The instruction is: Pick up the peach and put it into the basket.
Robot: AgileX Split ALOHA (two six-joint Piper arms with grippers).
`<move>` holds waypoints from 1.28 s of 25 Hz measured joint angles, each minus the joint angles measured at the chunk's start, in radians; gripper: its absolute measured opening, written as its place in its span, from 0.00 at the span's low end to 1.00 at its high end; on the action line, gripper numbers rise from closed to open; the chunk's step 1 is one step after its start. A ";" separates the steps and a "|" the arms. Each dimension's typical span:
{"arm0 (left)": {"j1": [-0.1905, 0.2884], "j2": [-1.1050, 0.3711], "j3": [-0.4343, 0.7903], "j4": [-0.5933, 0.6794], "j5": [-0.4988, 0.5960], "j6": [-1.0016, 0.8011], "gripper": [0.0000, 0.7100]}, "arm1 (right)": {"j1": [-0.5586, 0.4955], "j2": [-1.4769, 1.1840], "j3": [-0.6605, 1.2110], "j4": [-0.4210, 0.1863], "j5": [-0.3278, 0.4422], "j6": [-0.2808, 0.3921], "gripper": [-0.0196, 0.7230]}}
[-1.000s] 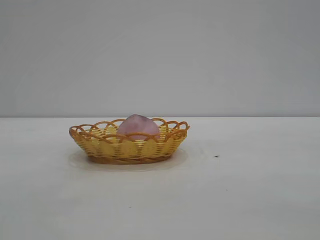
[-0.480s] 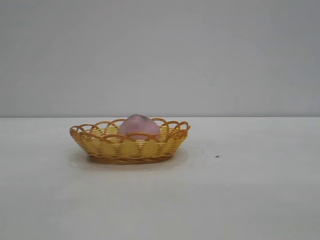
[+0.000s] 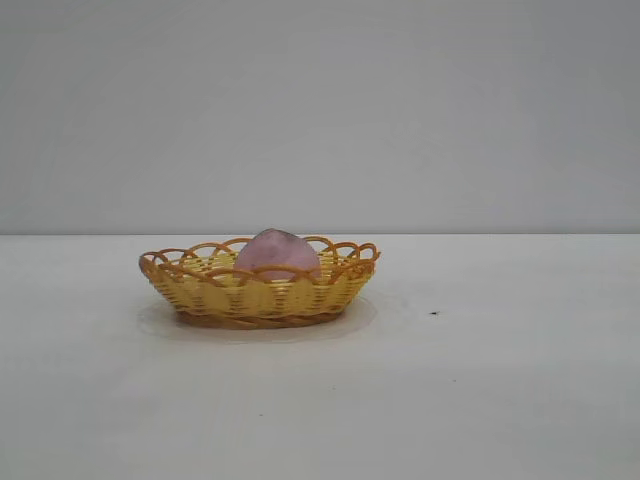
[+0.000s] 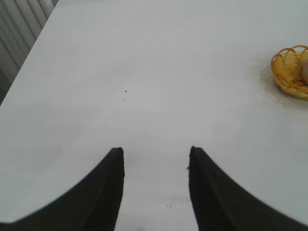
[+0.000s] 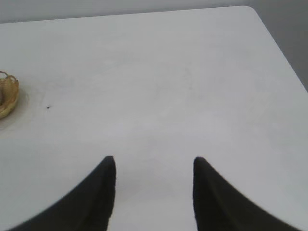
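The dusty-pink peach lies inside the yellow wicker basket, which stands on the white table left of centre in the exterior view. Neither arm shows in that view. In the left wrist view my left gripper hangs open over bare table, with the basket far off at the frame's edge and a sliver of the peach in it. My right gripper is open too, over bare table, with only a part of the basket visible far away.
The white table spreads wide round the basket. A small dark speck lies to the right of it. The right wrist view shows the table's rounded corner. Grey slats run beyond the table edge in the left wrist view.
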 joint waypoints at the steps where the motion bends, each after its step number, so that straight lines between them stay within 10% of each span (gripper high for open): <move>1: 0.000 0.000 0.000 0.000 0.000 0.000 0.39 | 0.012 0.000 0.000 0.000 0.000 0.000 0.37; 32: 0.000 0.000 0.000 0.000 0.000 0.000 0.39 | 0.026 0.000 0.000 0.000 0.000 0.000 0.37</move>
